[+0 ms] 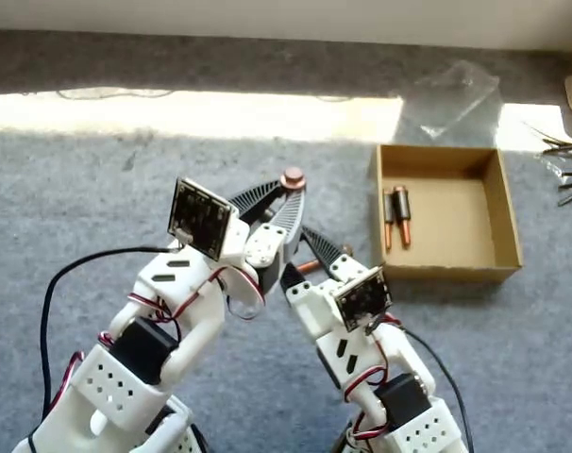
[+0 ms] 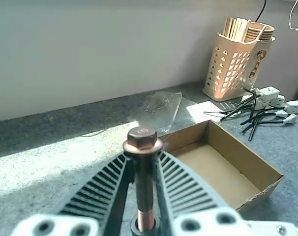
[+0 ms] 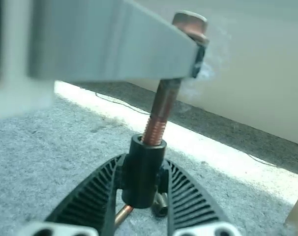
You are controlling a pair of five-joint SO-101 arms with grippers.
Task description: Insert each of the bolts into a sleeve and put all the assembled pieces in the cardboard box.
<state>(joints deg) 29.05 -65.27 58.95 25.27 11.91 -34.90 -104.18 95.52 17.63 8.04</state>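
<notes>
Left jaws clamped on bolt, right jaws clamped on sleeve; threaded tip at sleeve mouth, long axes roughly in line

The open brown cardboard box holds two copper-and-black bolt-sleeve assemblies, side by side near its left wall. A clear plastic bag lies behind the box. Left of the box, the threaded end of the copper hex-head bolt sits in the black cylindrical sleeve.

Two assembled pieces lie along the left wall of the cardboard box in the high view; its floor beside them is open.
</notes>
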